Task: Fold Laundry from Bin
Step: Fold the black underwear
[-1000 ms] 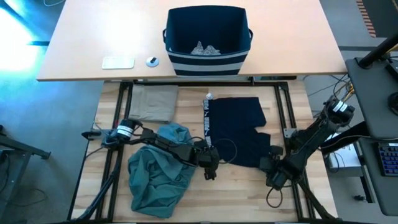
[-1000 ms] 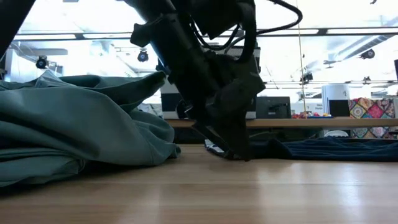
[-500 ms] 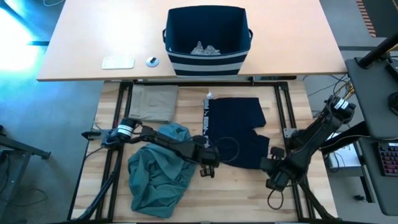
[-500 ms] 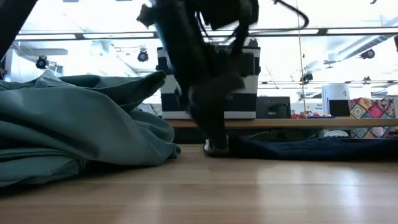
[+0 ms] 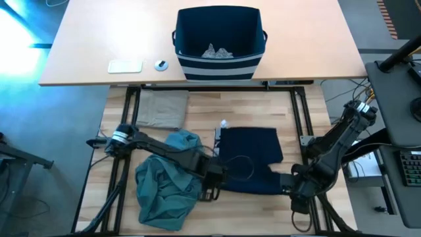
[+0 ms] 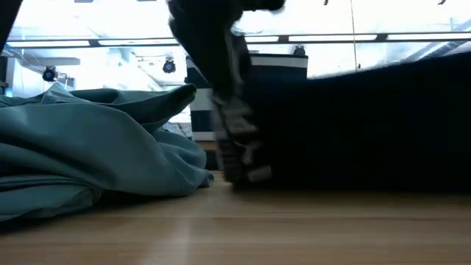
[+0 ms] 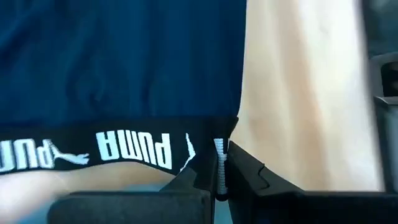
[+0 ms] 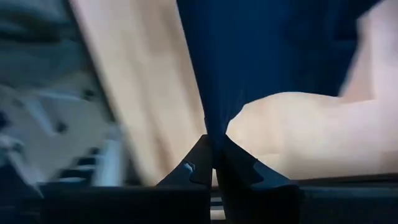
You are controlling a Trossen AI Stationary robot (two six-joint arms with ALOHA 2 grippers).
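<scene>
From above, we see the navy cloth garment with white lettering (image 5: 248, 160) lying mid-table, the left gripper (image 5: 212, 182) and right gripper (image 5: 295, 186) each pinching a near corner. We should lift both corners evenly (keeping the hem taut) before folding. In the low view the raised navy cloth hides most of what lies behind it. The left wrist view shows jaws pressed together on the black lettered waistband (image 7: 124, 149); the right wrist view shows jaws clamping a navy edge.

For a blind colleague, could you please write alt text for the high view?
Both hands, left and right, pinch the near corners of a navy garment on the wooden table. A teal garment lies left; a striped bin stands behind.
</scene>
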